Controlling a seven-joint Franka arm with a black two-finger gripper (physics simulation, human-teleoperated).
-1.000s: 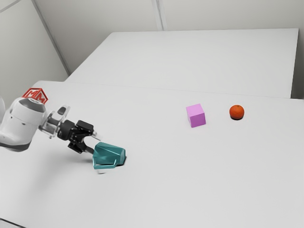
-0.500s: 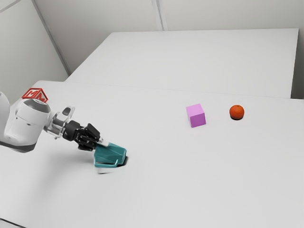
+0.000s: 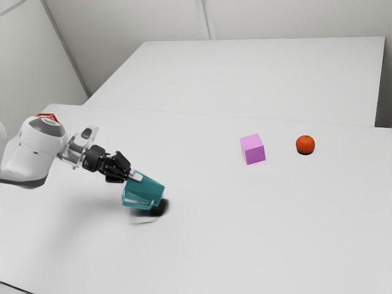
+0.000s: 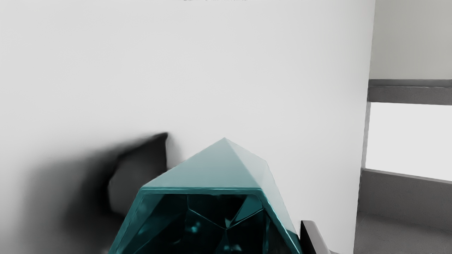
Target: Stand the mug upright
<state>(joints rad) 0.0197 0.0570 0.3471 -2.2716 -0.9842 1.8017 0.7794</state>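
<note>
Exterior view: The arm (image 3: 37, 150) entered from the exterior view's left, above the counter (image 3: 263, 226), with its black gripper (image 3: 134, 177) at the teal mug (image 3: 144, 188). The jaws were clamped on the mug. The mug was found tilted on its side, not upright, and raised off the counter, with a dark shadow (image 3: 159, 209) beneath it. Its base end pointed toward the exterior view's right and its handle lay along its lower side. A purple cube (image 3: 252, 149) rested on the counter well apart from the mug, nearer the counter's far edge. An orange (image 3: 305, 144) sat near the cube, farther toward the exterior view's right. A red block (image 3: 48, 115), partly hidden by the arm, was noted by the counter's far corner at the exterior view's left.

Wrist view: The mug's open mouth faced the hand, and its dark, faceted interior was visible. One finger (image 4: 313, 238) stood against the outside of the mug's wall; the opposite finger was almost wholly hidden. The shadow spread over the counter beside the mug. A straight edge of the counter ran past the finger's side of the mug.
</note>
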